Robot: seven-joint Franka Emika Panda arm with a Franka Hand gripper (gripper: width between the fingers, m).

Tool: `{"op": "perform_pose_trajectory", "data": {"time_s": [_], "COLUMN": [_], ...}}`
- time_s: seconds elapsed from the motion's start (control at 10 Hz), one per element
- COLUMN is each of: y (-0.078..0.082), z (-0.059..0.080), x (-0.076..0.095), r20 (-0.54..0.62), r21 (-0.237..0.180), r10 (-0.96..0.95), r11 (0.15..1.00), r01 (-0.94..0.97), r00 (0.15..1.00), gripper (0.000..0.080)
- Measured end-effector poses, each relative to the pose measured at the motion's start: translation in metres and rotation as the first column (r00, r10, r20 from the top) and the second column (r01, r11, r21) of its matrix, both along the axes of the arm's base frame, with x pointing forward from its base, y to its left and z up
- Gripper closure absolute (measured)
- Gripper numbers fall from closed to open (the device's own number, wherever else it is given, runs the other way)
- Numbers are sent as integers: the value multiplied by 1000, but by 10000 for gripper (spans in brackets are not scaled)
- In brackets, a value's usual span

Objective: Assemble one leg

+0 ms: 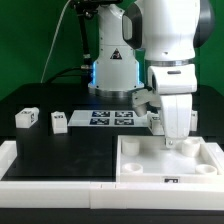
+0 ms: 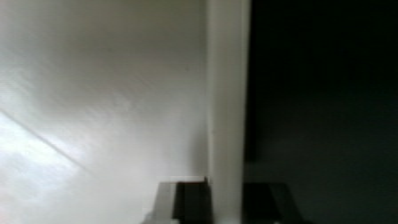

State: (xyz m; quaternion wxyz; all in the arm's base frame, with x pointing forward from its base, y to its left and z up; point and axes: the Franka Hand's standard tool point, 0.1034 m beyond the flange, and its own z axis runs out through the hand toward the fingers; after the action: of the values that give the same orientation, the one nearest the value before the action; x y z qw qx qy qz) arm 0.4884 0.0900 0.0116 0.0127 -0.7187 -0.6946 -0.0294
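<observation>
Two small white legs with marker tags lie on the black table at the exterior view's left, one [image 1: 25,118] beside the other [image 1: 58,121]. The large flat white tray-like piece [image 1: 135,165] lies at the front right. My gripper [image 1: 170,142] points straight down at that piece's far rim. In the wrist view my two dark fingers [image 2: 187,203] stand on either side of a thin white wall [image 2: 228,100], the tray-like piece's rim, and touch it. My gripper [image 2: 228,205] is shut on that rim. No leg is in it.
The marker board [image 1: 108,118] lies flat behind the middle of the table. A white raised border [image 1: 50,168] runs along the table's front and right sides, and the tray-like piece sits against it. The robot's base [image 1: 110,70] stands at the back.
</observation>
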Motion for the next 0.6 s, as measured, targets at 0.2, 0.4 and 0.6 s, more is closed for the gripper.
{"op": "perform_pose_trajectory", "data": {"time_s": [0.2, 0.4, 0.6], "y": [-1, -1, -2], "z": [0, 0, 0], "x": [0, 0, 0], "r20": [0, 0, 0], "r21": [0, 0, 0], "r10": [-2, -3, -4], "r11": [1000, 1000, 1000], "r01": [2, 3, 4], "r00": [1000, 1000, 1000], "gripper": [736, 499, 211]}}
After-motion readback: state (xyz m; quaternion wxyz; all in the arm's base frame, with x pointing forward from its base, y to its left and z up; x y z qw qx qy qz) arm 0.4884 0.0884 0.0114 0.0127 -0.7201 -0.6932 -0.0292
